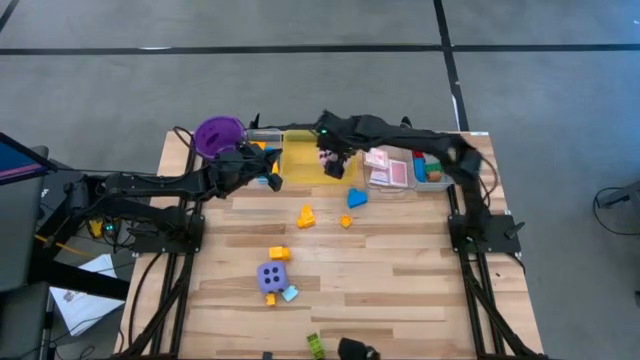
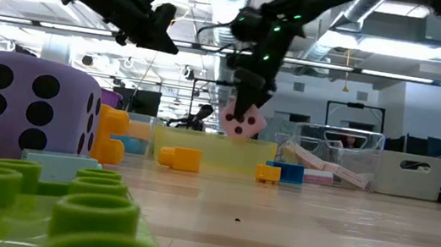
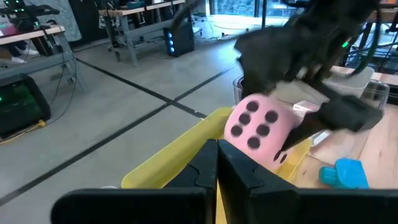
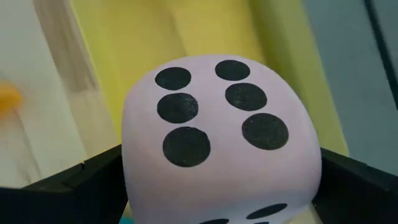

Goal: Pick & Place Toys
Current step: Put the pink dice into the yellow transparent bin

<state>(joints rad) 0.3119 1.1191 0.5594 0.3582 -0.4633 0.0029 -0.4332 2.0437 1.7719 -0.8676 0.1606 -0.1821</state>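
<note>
In the high view the right gripper [image 1: 333,160] covers the pink die [image 1: 331,157] almost entirely; only a small pink patch shows beneath the dark fingers. In the right wrist view the die [image 4: 221,140] fills most of the picture, and its lower edge is cut off. The left gripper [image 3: 217,163] shows its fingers pressed together with nothing between them; it sits at the near edge of the yellow tray [image 1: 300,160], beside the purple cup [image 1: 218,134].

The right gripper's fingers are spread wide and clamp the pink die on two opposite sides. The die hangs above the yellow tray [image 4: 149,37], clear of its floor in the low view [image 2: 243,120].

The purple die [image 1: 272,275] lies on the table [image 1: 400,270] well apart from both grippers, with yellow, orange and blue blocks scattered between it and the tray. The pink cards [image 1: 390,172] lie in the clear tray [image 1: 395,186].
</note>
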